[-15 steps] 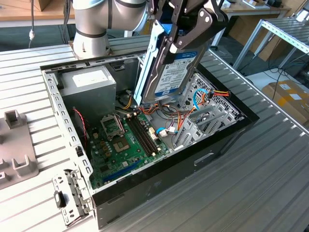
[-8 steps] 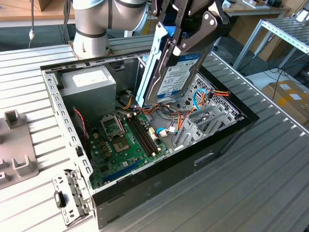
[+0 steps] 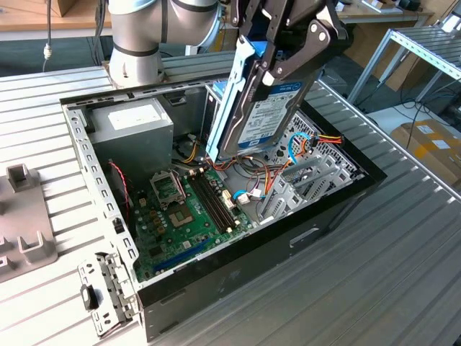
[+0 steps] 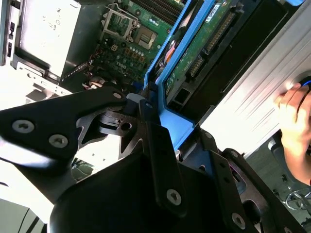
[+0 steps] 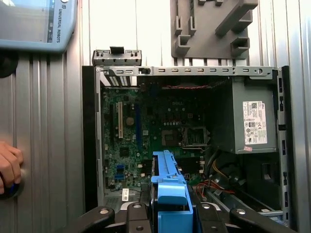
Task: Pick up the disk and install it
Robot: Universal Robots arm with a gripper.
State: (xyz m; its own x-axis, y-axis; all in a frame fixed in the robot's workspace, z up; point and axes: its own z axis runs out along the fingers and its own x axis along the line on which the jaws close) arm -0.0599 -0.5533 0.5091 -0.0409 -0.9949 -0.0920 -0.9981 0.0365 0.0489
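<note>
The disk point(image 3: 253, 108), a grey-silver drive in a bright blue carrier frame, hangs tilted on edge above the open computer case point(image 3: 81, 148). Its lower corner is just over the motherboard point(image 3: 189, 209). My gripper point(image 3: 272, 71) is shut on the disk's upper end, with black fingers on either side of the blue frame. In the first wrist view the disk point(image 5: 167, 182) points down toward the case interior, held in the gripper point(image 5: 170, 213). The second wrist view shows the disk's point(image 4: 192, 60) circuit-board underside beside the gripper point(image 4: 146, 114).
Inside the case sit a power supply point(image 3: 135, 122), a metal drive cage point(image 3: 306, 180) and loose coloured cables point(image 3: 306, 144). A grey fixture point(image 3: 21, 216) and a metal bracket point(image 3: 108, 288) lie on the table. A person's hand point(image 5: 7, 167) rests near the case.
</note>
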